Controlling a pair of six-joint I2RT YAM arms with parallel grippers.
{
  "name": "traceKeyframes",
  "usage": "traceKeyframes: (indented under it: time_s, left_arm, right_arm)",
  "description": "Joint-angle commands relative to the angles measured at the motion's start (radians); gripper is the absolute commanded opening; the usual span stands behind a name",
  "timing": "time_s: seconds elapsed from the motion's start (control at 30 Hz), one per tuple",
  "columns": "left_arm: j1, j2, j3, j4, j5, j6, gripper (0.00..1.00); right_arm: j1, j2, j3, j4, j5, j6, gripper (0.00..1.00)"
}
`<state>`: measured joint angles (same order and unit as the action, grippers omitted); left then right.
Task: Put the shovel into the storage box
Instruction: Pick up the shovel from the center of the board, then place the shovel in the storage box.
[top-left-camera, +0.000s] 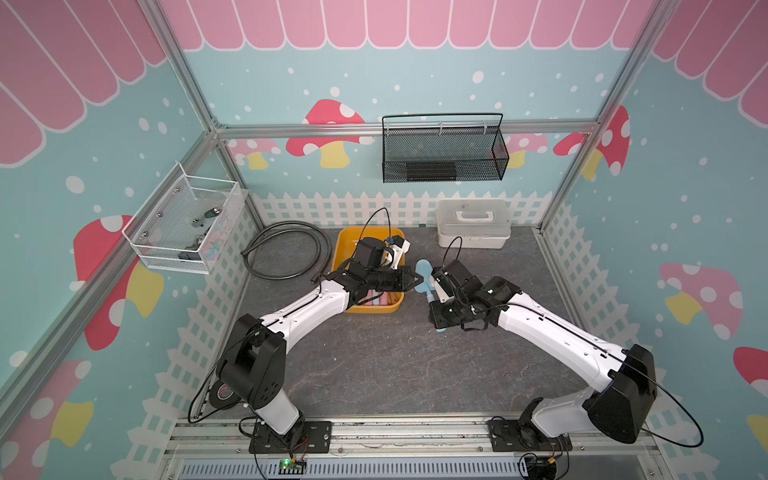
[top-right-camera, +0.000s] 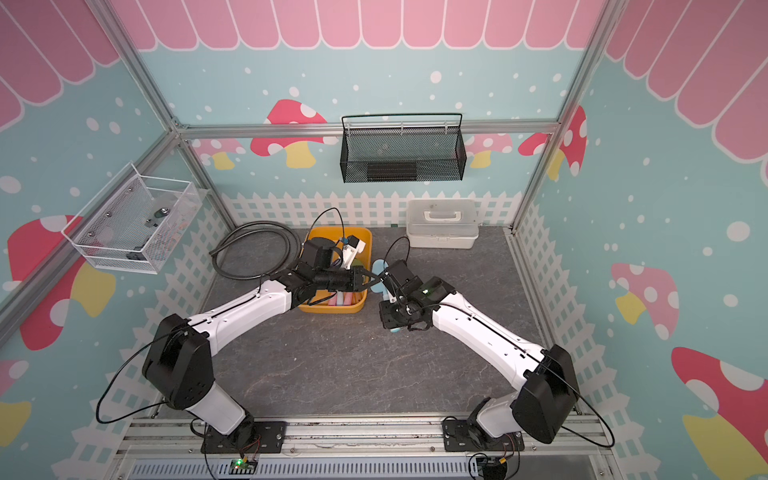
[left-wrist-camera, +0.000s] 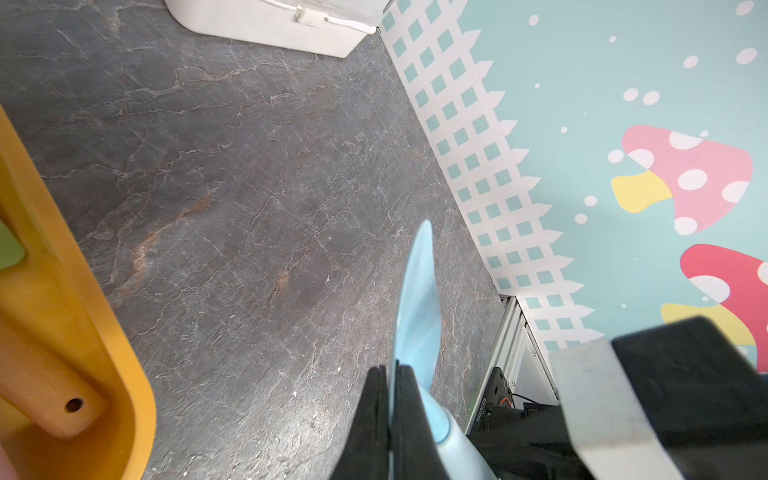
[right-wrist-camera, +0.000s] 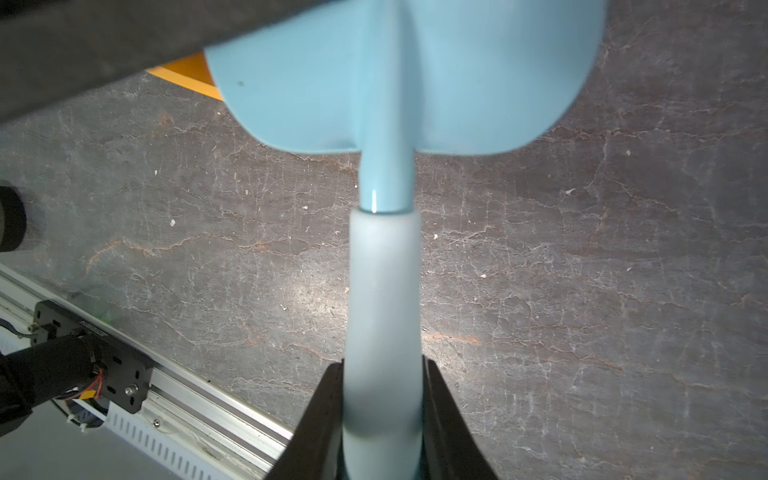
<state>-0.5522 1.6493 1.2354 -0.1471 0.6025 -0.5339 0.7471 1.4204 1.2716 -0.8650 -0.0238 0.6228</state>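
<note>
The pale blue shovel (top-left-camera: 424, 269) hangs above the desk (top-left-camera: 374, 365) just beside the storage box (top-left-camera: 343, 239), outside its rim. The left end effector (left-wrist-camera: 392, 370) is clamped tight on the thin blade edge. The right end effector (right-wrist-camera: 382, 361) brackets the handle closely; whether it is pressing I cannot tell. This looks like a handover: the right should release fully before the left carries the blade over the box.
</note>
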Motion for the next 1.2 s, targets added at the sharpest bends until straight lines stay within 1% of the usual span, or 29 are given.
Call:
traceKeyframes:
  time_s: [0.0, 0.1, 0.23, 0.33, 0.4, 0.43, 0.5, 0.6, 0.67, 0.77, 0.9, 0.93, 1.03, 1.13, 1.17]
  left_arm:
    - [-0.001, -0.019, 0.001, 0.038, 0.031, 0.026, 0.00]
    - [0.001, -0.024, 0.004, 0.022, 0.029, 0.037, 0.00]
    - [0.011, -0.024, 0.007, -0.007, 0.023, 0.059, 0.00]
    - [0.044, -0.029, 0.014, -0.039, 0.029, 0.087, 0.00]
    - [0.089, -0.029, 0.026, -0.077, 0.049, 0.112, 0.00]
    - [0.121, -0.028, 0.035, -0.097, 0.064, 0.127, 0.00]
    - [0.198, -0.027, 0.051, -0.143, 0.080, 0.150, 0.00]
    - [0.301, -0.024, 0.084, -0.200, 0.097, 0.189, 0.00]
    - [0.356, 0.004, 0.153, -0.301, 0.112, 0.248, 0.00]
    - [0.409, 0.074, 0.263, -0.436, 0.143, 0.331, 0.00]
    - [0.436, 0.208, 0.434, -0.614, 0.164, 0.446, 0.00]
    - [0.439, 0.247, 0.491, -0.677, 0.152, 0.484, 0.00]
    - [0.442, 0.366, 0.661, -0.856, 0.064, 0.584, 0.00]
    - [0.446, 0.448, 0.781, -0.957, -0.053, 0.634, 0.00]
    - [0.449, 0.469, 0.811, -0.978, -0.074, 0.645, 0.00]
  right_arm:
    - [0.006, 0.017, 0.036, -0.001, 0.016, -0.016, 0.48]
    - [0.006, 0.022, 0.059, -0.004, 0.023, -0.023, 0.58]
    - [0.006, 0.008, 0.093, -0.024, 0.037, -0.032, 0.61]
    - [0.006, -0.029, 0.118, -0.061, 0.051, -0.036, 0.63]
    - [0.006, -0.076, 0.122, -0.080, 0.062, -0.034, 0.68]
    - [0.006, -0.106, 0.120, -0.091, 0.070, -0.034, 0.74]
    - [0.006, -0.164, 0.113, -0.109, 0.079, -0.034, 0.76]
    - [0.006, -0.240, 0.083, -0.129, 0.088, -0.035, 0.77]
    - [0.006, -0.278, 0.052, -0.140, 0.102, -0.035, 0.77]
    - [0.006, -0.307, 0.008, -0.146, 0.113, -0.029, 0.77]
    - [0.005, -0.323, -0.027, -0.146, 0.117, -0.023, 0.77]
    - [0.005, -0.330, -0.030, -0.146, 0.116, -0.023, 0.77]
    - [0.005, -0.357, -0.045, -0.146, 0.117, -0.024, 0.77]
    - [0.005, -0.394, -0.067, -0.147, 0.116, -0.023, 0.77]
    - [0.004, -0.406, -0.076, -0.150, 0.117, -0.021, 0.77]
